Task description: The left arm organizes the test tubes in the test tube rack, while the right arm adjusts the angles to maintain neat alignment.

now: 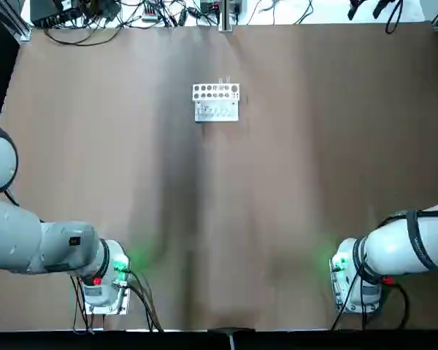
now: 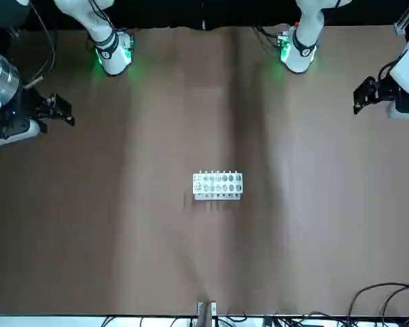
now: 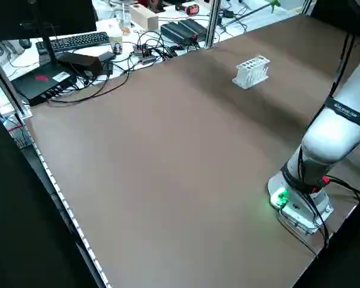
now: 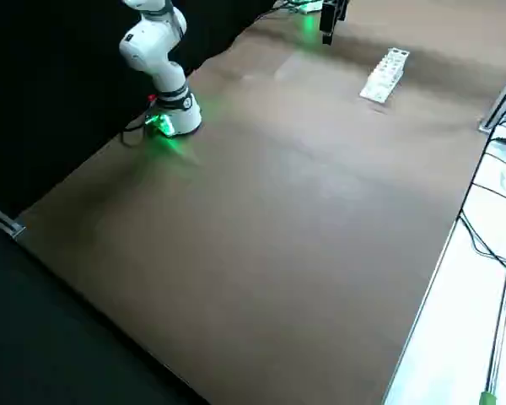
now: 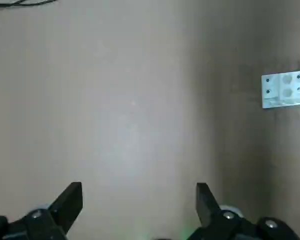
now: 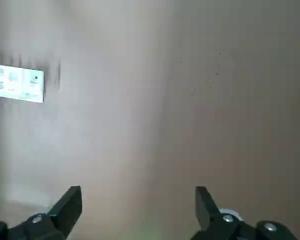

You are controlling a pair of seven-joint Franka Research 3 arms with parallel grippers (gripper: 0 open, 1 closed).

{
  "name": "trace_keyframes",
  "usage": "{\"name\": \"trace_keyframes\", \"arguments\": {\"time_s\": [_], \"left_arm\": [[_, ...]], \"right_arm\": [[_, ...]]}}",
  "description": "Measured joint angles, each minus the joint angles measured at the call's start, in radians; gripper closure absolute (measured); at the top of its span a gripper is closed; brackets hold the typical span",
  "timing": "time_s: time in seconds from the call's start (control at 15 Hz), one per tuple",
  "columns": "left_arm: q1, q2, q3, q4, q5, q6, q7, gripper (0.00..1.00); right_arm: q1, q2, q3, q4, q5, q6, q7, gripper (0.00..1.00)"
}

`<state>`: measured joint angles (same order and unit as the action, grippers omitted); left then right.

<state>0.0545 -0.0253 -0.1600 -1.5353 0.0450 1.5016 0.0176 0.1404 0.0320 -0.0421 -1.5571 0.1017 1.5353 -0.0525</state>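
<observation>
- Left gripper [image 5: 139,200]: its two black fingers stand spread wide apart, with only bare brown table [image 1: 277,189] showing between them; it holds nothing and touches nothing; in the front view it hangs above the robot's left edge of the table [image 2: 368,92].
- Right gripper [image 6: 138,202]: fingers likewise spread wide, empty, touching nothing; in the front view it hangs over the opposite edge of the table [image 2: 60,109].
- Left arm [image 1: 29,244]: folded back beside its green-lit base at the near left corner; its large rounded joint sits out at the table's left edge.
- Right arm [image 1: 409,244]: drawn back the same way over its green-lit base at the near right corner; thin black bands ring its white segment.
- Test tube rack [image 1: 216,101]: small and white, standing alone toward the far middle of the table, well apart from both grippers; its top plate shows rows of round holes.
- Test tubes [image 1: 225,80]: only faint thin shapes rising at the rack's far edge; how many there are cannot be told.
- Beyond the far edge, cables [image 1: 160,11] lie tangled.
</observation>
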Motion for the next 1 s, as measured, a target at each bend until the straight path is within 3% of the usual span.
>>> {"name": "trace_keyframes", "arguments": {"time_s": [1.0], "left_arm": [[-0.042,0.023,-0.049,-0.011,0.000,0.000,-0.042,0.00]], "right_arm": [[0.001,0.000,0.002,0.000,0.000,-0.005,0.000,0.00]]}}
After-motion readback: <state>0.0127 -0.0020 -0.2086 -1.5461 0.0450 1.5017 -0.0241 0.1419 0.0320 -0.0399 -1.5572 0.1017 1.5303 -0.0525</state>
